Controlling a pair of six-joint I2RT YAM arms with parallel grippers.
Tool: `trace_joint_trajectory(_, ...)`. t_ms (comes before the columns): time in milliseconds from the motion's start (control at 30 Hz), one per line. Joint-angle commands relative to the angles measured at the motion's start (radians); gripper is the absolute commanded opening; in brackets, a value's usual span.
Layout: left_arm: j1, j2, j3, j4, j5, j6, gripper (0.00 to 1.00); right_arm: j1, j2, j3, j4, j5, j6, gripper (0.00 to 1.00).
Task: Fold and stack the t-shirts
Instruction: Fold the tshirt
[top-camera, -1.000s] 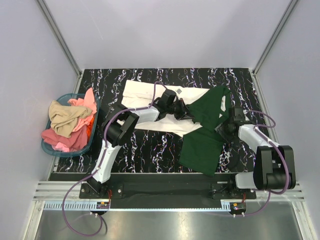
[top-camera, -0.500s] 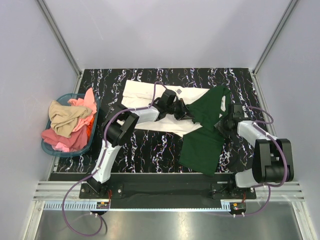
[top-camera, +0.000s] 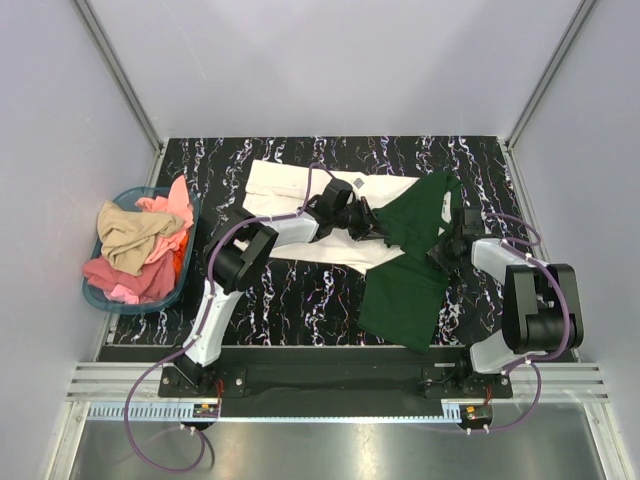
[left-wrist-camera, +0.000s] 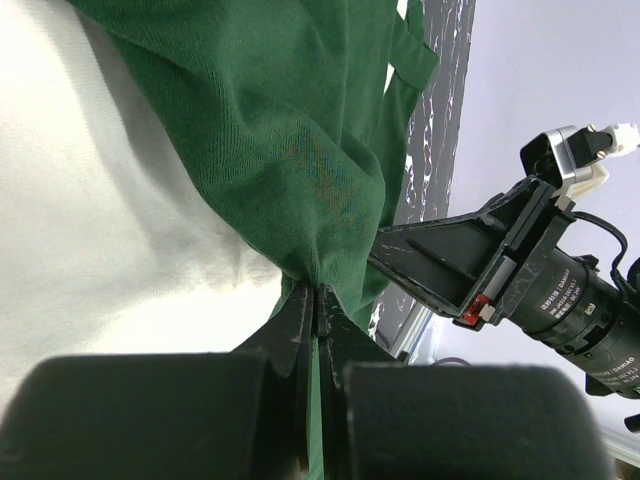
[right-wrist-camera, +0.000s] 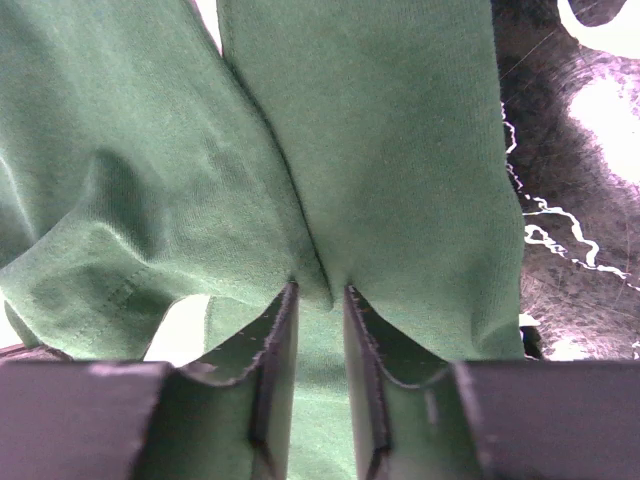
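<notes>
left gripper pinched tight on green shirt | right gripper still closing on it | imo lift both evenly, cloth taut

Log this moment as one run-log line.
left end effector: shut on green t-shirt | right end effector: closing on green t-shirt | green t-shirt: spread, overlapping cream-white t-shirt | stack: not yet done

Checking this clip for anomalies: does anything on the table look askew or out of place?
The dark green cloth t-shirt lies bunched and diagonal, partly draped over the cream-white cloth t-shirt, pinched by the left hand, with the right hand still closing on it. Nothing looks spilled or torn.
</notes>
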Motion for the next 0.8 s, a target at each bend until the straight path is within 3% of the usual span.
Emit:
trace_joint_trajectory(0,-0.004,-0.015,0.01,0.041,0.02,0.016,0.0,-0.001,0.006,0.031,0.031,0.011,-0.001,0.27)
trace_joint_trajectory(267,-0.004,-0.021,-0.009,0.053,0.014,0.008,0.0,-0.001,0.027,0.029,0.044,0.014,-0.012,0.15)
trace_joint_trajectory(367,-0.003,-0.021,-0.015,0.056,0.016,0.003,0.0,-0.001,0.029,0.037,0.049,0.017,-0.024,0.0)
trace_joint_trajectory(567,-0.003,-0.044,0.019,-0.073,0.005,0.069,0.0,0.0,-0.087,0.04,0.02,0.038,-0.052,0.0)
trace_joint_trajectory(600,-0.001,-0.048,0.033,-0.162,-0.019,0.103,0.0,-0.001,-0.11,0.043,-0.001,0.038,-0.067,0.0)
trace_joint_trajectory(767,0.016,-0.059,0.051,-0.209,0.0,0.115,0.0,-0.001,-0.216,0.028,-0.04,0.066,-0.09,0.0)
